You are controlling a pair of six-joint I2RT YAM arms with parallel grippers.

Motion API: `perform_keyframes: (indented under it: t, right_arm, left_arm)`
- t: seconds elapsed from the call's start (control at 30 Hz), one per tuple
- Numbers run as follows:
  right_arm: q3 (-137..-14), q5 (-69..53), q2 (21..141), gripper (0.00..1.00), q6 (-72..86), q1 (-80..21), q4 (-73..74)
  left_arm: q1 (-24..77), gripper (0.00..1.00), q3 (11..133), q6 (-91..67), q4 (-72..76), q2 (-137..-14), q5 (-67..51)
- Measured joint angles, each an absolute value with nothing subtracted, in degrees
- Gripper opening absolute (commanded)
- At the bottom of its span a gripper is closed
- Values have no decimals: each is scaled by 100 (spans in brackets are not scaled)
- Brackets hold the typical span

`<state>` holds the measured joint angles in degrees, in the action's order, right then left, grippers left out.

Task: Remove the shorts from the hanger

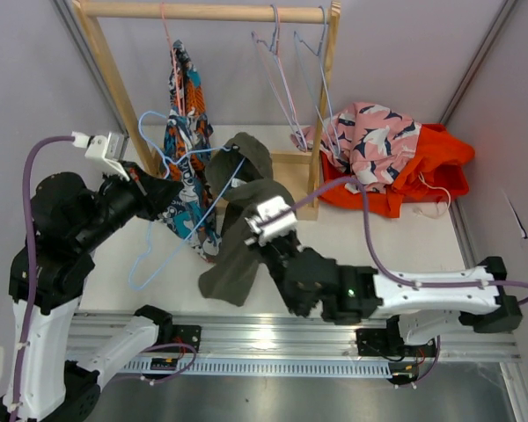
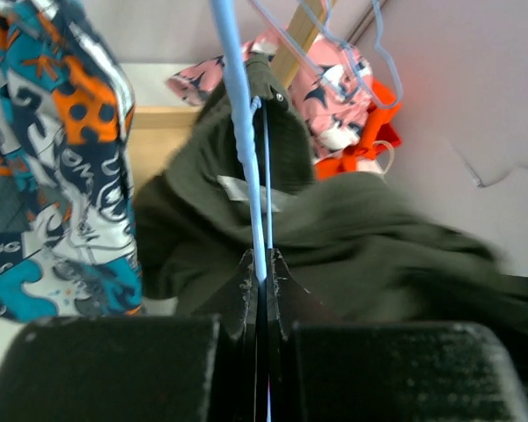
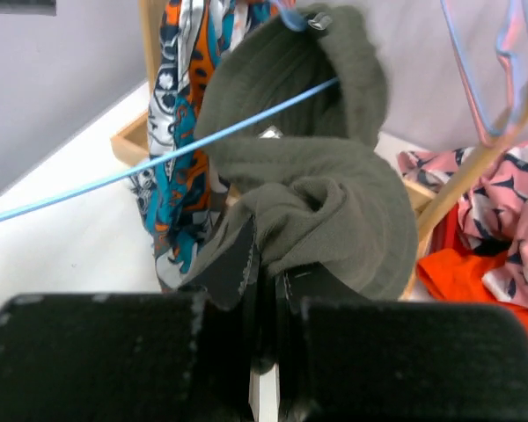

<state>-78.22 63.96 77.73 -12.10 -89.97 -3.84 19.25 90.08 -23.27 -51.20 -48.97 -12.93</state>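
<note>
The olive green shorts (image 1: 239,230) hang from one end of a light blue wire hanger (image 1: 194,224) held off the rack above the table. My left gripper (image 1: 161,190) is shut on the hanger's wire (image 2: 243,132), with the olive shorts (image 2: 361,229) just beyond the jaws. My right gripper (image 1: 266,230) is shut on a fold of the olive shorts (image 3: 326,185); the blue hanger (image 3: 202,141) runs across behind it. The cartoon print shorts (image 1: 185,105) hang on the rack. The pink patterned shorts (image 1: 378,132) and orange shorts (image 1: 436,167) lie heaped at the right. The navy shorts are out of view.
A wooden rack (image 1: 202,10) stands at the back, its right post (image 1: 327,88) and base (image 1: 292,163) close behind the olive shorts. Two empty wire hangers (image 1: 290,83) hang near the post. Grey walls close both sides.
</note>
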Motion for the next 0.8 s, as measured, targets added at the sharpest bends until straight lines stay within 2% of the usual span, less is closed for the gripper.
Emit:
perform_keyframes:
  t: [0.13,0.2,0.47,0.67,0.8]
  right_arm:
    - [-7188,7185,6934,0,-1793,-9714,-805]
    - [-7050,7511,6639,0,-1865,-9756,-768]
    - [-7137,7706,5419,0,-1686,-8449,78]
    - [-7636,7022,5435,0,-1476,-7210,519]
    - [-7570,6573,5607,0,-1024,-6984,867]
  left_arm:
    - [1935,0,8761,-2182,-5157,-4818,-1074]
    - [1935,0,8615,-2154,-5144,-4792,-1048]
    - [1938,0,8101,-2237,-4491,-4617,-1789]
    - [1938,0,7712,-2891,-3581,-4462,-3201]
    - [1938,0,7494,-3439,-3009,-4344,-3955]
